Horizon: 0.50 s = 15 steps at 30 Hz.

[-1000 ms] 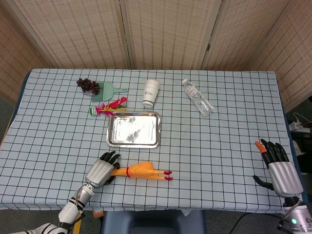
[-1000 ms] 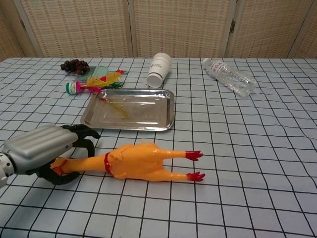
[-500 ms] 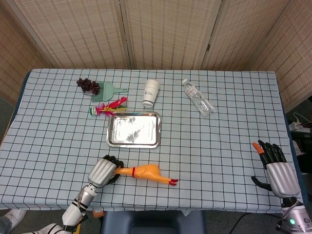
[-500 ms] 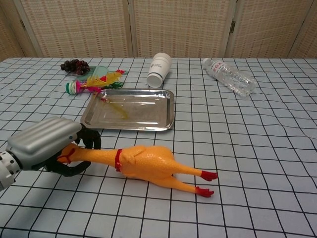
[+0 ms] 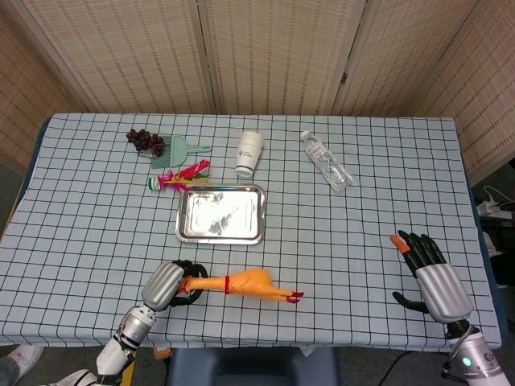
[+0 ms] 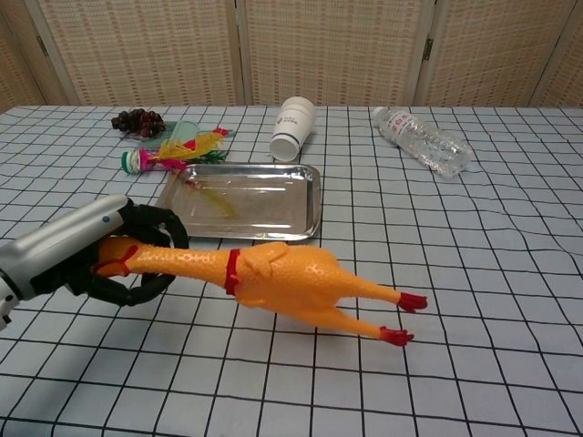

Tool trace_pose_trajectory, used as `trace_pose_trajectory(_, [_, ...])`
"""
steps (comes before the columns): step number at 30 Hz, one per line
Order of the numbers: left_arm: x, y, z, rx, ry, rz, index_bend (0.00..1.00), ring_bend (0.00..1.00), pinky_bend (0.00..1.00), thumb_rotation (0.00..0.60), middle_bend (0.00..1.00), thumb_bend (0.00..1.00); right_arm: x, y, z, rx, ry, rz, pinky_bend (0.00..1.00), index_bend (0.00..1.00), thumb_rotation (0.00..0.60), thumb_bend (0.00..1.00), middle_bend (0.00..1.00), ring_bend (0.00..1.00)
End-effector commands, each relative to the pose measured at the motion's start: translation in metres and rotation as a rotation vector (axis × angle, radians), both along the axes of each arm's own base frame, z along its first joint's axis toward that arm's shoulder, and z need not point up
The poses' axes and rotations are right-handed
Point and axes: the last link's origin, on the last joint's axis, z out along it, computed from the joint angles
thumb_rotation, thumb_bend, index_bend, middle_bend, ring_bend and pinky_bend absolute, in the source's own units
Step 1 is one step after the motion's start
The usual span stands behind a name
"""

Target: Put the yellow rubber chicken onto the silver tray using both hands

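The yellow rubber chicken point(image 5: 245, 283) point(image 6: 282, 280) is lifted off the checked cloth near the table's front edge, its red feet pointing right and sagging down. My left hand point(image 5: 165, 285) point(image 6: 82, 253) grips its head and neck at the left end. The silver tray point(image 5: 221, 214) point(image 6: 239, 201) lies flat just beyond the chicken, with nothing on it. Far to the right my right hand point(image 5: 430, 277) hovers open with fingers spread, well apart from the chicken; the chest view does not show it.
Behind the tray stand a white paper cup point(image 5: 250, 152) point(image 6: 292, 127), a feathered toy point(image 5: 180, 175) point(image 6: 173, 148), a green scoop point(image 5: 179, 150) and dark grapes point(image 5: 145, 141) point(image 6: 138, 119). A clear water bottle point(image 5: 326, 171) point(image 6: 424, 141) lies at the back right.
My left hand has raised the chicken by its neck; the body now hangs above the cloth. My right hand has moved left and slightly forward.
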Motion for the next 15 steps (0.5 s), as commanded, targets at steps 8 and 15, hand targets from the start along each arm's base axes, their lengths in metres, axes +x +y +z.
trace_pose_trajectory(8, [0.001,-0.002,0.019,-0.075,-0.139,0.064,0.86,0.47,0.51,0.6,0.69,0.75,0.074,-0.046,-0.02,0.226,-0.078,0.051,0.0,0.0,0.6,0.12,0.0,0.0])
trace_pose_trajectory(15, [0.003,-0.002,0.023,-0.053,-0.135,0.065,0.86,0.47,0.51,0.6,0.69,0.75,0.133,-0.061,-0.046,0.409,-0.177,0.078,0.0,0.0,0.6,0.12,0.0,0.0])
